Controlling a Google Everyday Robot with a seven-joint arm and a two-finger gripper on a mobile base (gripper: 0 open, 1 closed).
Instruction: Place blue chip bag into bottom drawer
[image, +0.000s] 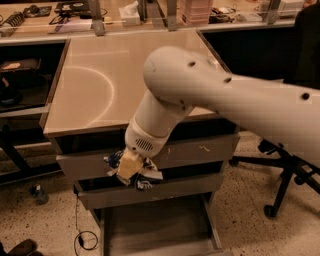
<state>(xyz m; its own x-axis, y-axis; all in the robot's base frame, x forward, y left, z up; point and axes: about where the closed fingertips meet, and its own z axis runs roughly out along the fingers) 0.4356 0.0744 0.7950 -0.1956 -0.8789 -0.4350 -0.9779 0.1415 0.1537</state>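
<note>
My gripper (129, 169) hangs off the front edge of the cabinet, in front of the two upper drawer fronts. It is shut on the blue chip bag (114, 159), whose crinkled dark-blue foil with white edges sticks out on both sides of the beige fingers (126, 165). The bottom drawer (150, 231) is pulled out below, a wide shallow grey tray with side rails. The bag hangs above the drawer's back part, apart from it. My large white arm (210, 95) covers the right part of the cabinet top.
The beige cabinet top (95, 85) lies behind the gripper. A black office chair base (280, 175) stands at the right. A cable (84, 239) lies on the speckled floor at the left. A cluttered bench (75, 12) runs along the back.
</note>
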